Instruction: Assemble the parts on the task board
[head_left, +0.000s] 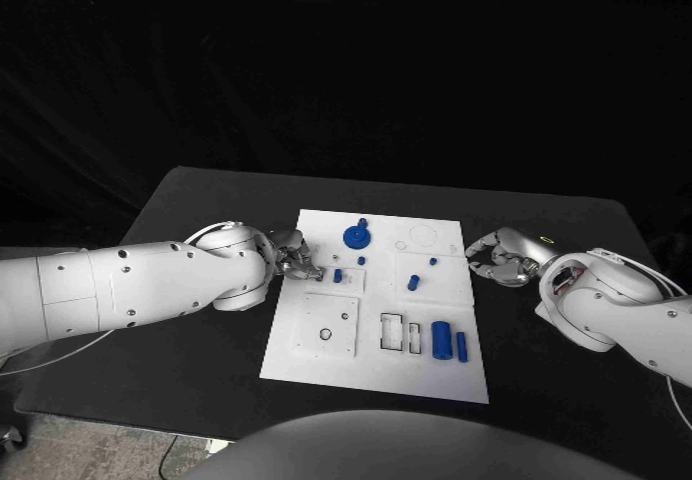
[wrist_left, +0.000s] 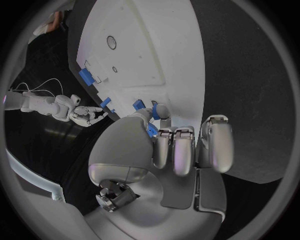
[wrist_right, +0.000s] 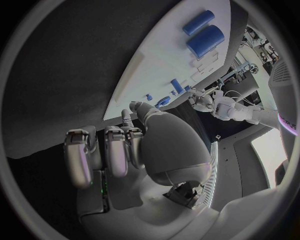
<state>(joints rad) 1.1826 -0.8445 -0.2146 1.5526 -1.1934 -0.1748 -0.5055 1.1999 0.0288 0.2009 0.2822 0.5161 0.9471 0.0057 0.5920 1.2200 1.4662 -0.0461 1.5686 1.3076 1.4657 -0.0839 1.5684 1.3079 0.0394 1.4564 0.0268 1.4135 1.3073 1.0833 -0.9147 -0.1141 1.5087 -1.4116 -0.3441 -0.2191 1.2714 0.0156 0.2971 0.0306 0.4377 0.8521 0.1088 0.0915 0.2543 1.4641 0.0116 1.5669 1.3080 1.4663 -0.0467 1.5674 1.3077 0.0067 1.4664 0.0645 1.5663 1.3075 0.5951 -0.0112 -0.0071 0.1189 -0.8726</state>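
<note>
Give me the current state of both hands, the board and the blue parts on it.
Left hand: at the board's left edge, fingers on a small blue part.
Right hand: off the board's right edge, fingers curled, holding nothing.
Board: flat on the table.
Gear: seated near the board's top.
Two cylinders: lying side by side near the bottom right.

Board: white task board (head_left: 325, 365) lies mid-table on the black table (head_left: 188, 210).
Left hand (head_left: 296, 258): at the board's left edge, fingers just beside a small blue peg (head_left: 338, 275); grip unclear.
Right hand (head_left: 495, 258): fingers curled, just off the board's right edge.
Parts: blue disc (head_left: 356, 237) near the top; two blue cylinders (head_left: 449, 342) lower right.
</note>
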